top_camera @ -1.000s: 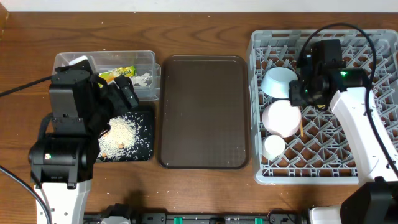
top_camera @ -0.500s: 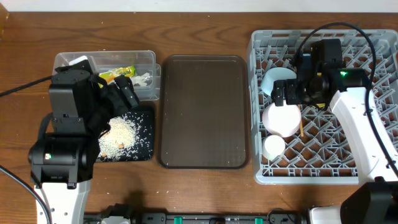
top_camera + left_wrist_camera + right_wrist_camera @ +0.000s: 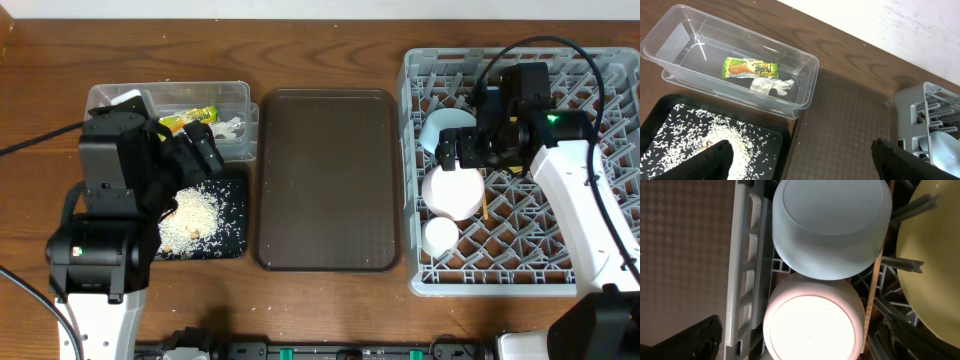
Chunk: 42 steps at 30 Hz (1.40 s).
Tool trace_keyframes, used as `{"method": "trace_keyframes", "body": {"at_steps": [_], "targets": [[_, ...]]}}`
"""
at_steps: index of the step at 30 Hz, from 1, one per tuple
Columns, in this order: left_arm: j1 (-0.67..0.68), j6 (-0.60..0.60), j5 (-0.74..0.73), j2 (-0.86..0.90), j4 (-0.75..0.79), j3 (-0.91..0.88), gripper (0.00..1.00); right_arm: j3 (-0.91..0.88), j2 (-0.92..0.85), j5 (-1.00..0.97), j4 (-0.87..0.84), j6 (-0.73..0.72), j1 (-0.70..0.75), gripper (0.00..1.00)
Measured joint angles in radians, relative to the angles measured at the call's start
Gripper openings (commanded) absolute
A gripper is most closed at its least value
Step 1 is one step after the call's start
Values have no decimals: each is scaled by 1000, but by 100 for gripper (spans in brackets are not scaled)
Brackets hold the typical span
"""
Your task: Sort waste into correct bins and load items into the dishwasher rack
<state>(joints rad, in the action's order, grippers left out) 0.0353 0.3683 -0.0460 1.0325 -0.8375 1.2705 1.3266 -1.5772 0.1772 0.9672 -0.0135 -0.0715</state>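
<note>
In the dishwasher rack (image 3: 520,270) a light blue bowl (image 3: 832,225) leans on its edge behind an upturned white bowl (image 3: 812,325). A small white cup (image 3: 440,236) sits in front. A chopstick (image 3: 872,295) lies beside the bowls, and the yellow plate (image 3: 935,270) stands to the right. My right gripper (image 3: 470,150) hangs open above the white bowl, holding nothing. The clear tub (image 3: 670,30) holds the snack wrapper (image 3: 747,68) and the napkin (image 3: 771,86). Rice scraps (image 3: 715,135) cover the black tray (image 3: 660,107). My left gripper (image 3: 807,165) is open and empty above that tray's right edge.
The large brown serving tray (image 3: 328,180) lies between the bins and the rack. Cables run from the right arm across the rack's back rows. A few rice grains lie on the table by the black tray.
My right gripper's fingers have spread wide apart beside the light blue bowl, which now looks partly hidden from overhead. The left arm has not moved.
</note>
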Motion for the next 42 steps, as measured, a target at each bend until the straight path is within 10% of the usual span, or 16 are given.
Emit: {"method": "trace_keyframes", "body": {"at_steps": [14, 42], "targets": [[0, 0, 0, 0, 0, 0, 91, -1, 57, 3, 0, 0, 0, 99], [0, 0, 0, 0, 0, 0, 91, -204, 1143, 7, -84, 21, -49, 99]]}}
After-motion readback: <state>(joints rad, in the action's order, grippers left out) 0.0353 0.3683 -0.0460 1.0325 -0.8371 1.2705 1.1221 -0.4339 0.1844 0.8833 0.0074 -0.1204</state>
